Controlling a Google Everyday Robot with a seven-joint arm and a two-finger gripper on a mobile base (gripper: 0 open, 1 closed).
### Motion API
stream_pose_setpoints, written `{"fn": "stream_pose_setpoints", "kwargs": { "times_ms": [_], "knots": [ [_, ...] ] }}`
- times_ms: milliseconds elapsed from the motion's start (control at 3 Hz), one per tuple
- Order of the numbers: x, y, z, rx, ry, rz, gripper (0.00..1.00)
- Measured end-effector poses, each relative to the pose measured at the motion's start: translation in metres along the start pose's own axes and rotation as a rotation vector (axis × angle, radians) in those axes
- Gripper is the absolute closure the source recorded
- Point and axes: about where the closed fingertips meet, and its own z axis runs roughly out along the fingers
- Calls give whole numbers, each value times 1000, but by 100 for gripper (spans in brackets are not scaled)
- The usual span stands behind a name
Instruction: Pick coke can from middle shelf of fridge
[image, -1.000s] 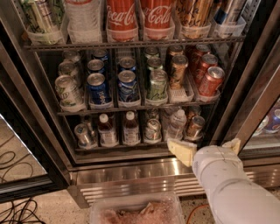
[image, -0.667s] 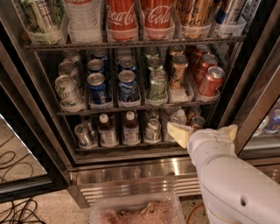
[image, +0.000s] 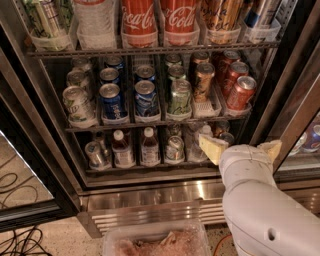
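- Fridge (image: 150, 200) stands open; middle shelf (image: 150, 122) carries rows of small cans.
- coke can (image: 241, 93): front of the far-right row, long axis near upright, slight lean.
- gripper (image: 241, 149) is one rack lower, almost straight below the can; fingers (image: 212, 148) spread wide, holding nothing.
- Pose: arm reaches in from lower right. Likely needs to go up, then in.

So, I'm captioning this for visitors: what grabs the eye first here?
The white arm at the lower right, its gripper open before the bottom rack. Above it, the red coke can fronts the right end of the middle shelf, and two big Coca-Cola cans stand higher in the fridge.
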Motion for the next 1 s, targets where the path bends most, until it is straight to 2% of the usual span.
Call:
{"fn": "stream_pose_setpoints", "kwargs": {
  "times_ms": [333,667,1000],
  "knots": [
    [0,0,0,0,0,0,0],
    [-6,1,5,34,-48,13,0],
    [-14,-9,3,75,-72,15,0]
  ]
}}
